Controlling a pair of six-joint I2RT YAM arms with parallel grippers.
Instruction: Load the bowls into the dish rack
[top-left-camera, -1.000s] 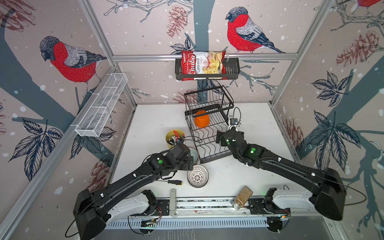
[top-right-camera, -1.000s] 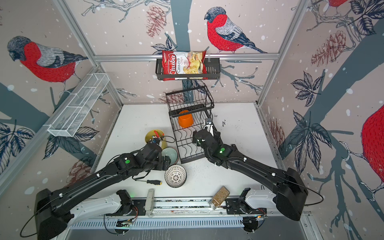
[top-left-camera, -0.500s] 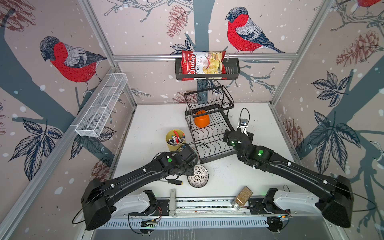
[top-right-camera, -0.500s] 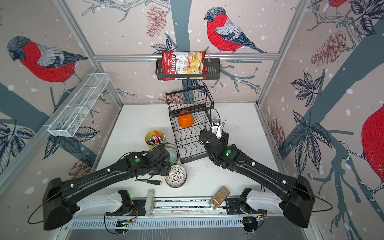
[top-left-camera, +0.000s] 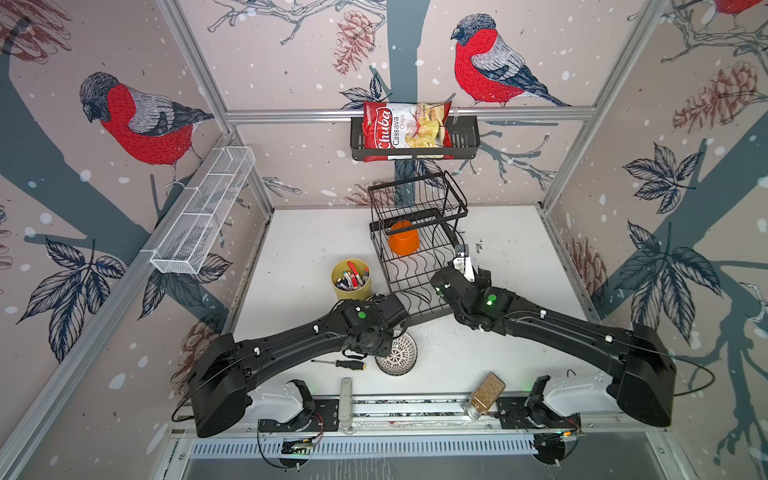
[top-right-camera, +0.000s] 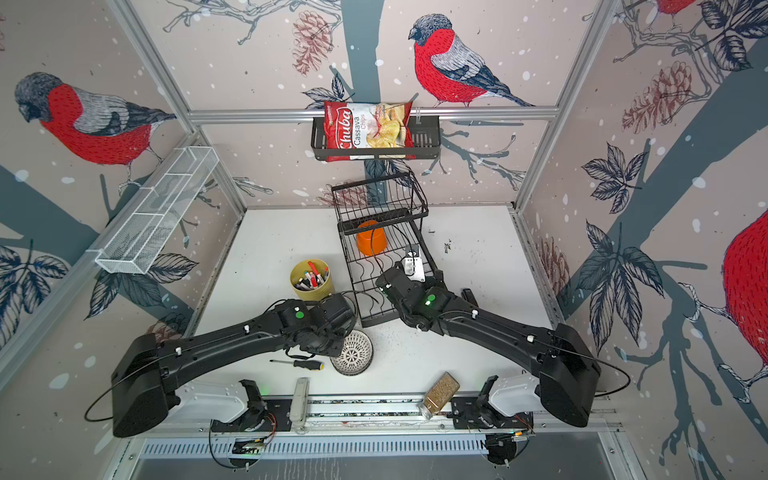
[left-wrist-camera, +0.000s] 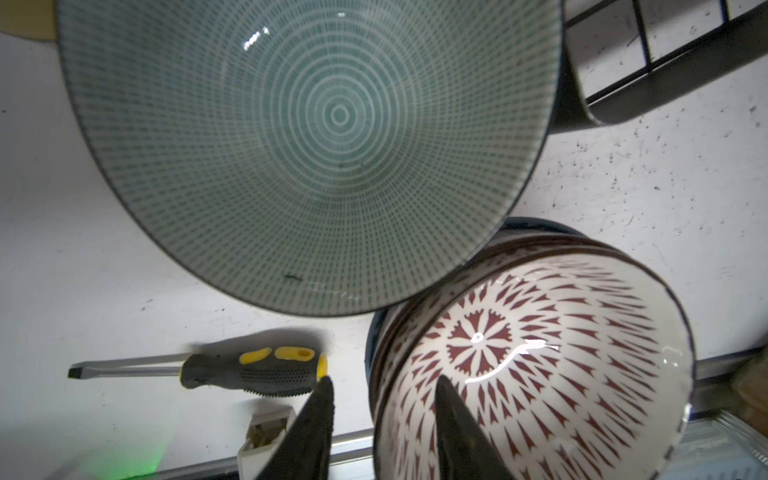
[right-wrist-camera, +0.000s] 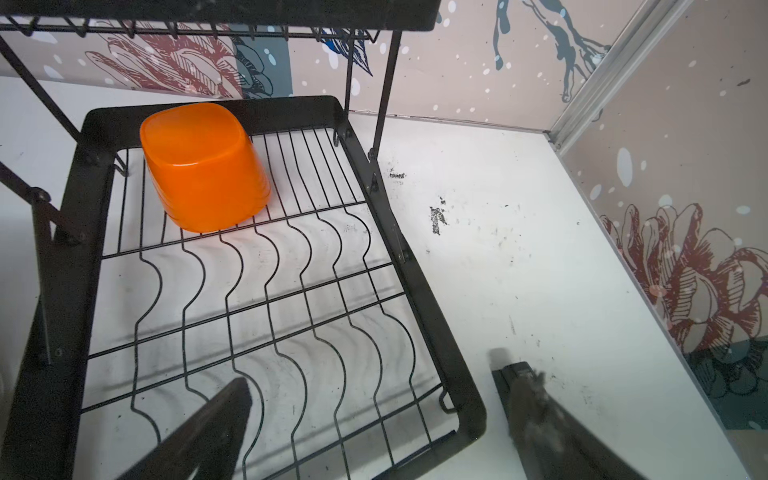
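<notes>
In the left wrist view my left gripper (left-wrist-camera: 384, 399) straddles the rim of a white bowl with a dark red pattern (left-wrist-camera: 540, 365). One finger is inside it and the other outside, still a gap away from the wall. A pale teal bowl (left-wrist-camera: 307, 137) stands just beyond. In both top views the left wrist covers the teal bowl and part of the patterned bowl (top-left-camera: 399, 355) (top-right-camera: 353, 353). An orange bowl (right-wrist-camera: 203, 166) (top-left-camera: 403, 241) lies upside down on the dish rack's (right-wrist-camera: 422, 291) (top-left-camera: 415, 270) lower tray. My right gripper (right-wrist-camera: 378, 378) hangs open and empty over the tray's near corner.
A yellow cup of markers (top-left-camera: 351, 280) stands left of the rack. A screwdriver (left-wrist-camera: 249, 370) (top-left-camera: 345, 365) lies beside the patterned bowl. A spice jar (top-left-camera: 484, 392) lies at the front edge. A chips basket (top-left-camera: 409, 133) and a white mesh shelf (top-left-camera: 203, 216) hang on the walls.
My left arm has swung forward from the teal bowl to the patterned bowl, and its jaws have narrowed around the rim. The right arm has shifted only slightly by the rack.
</notes>
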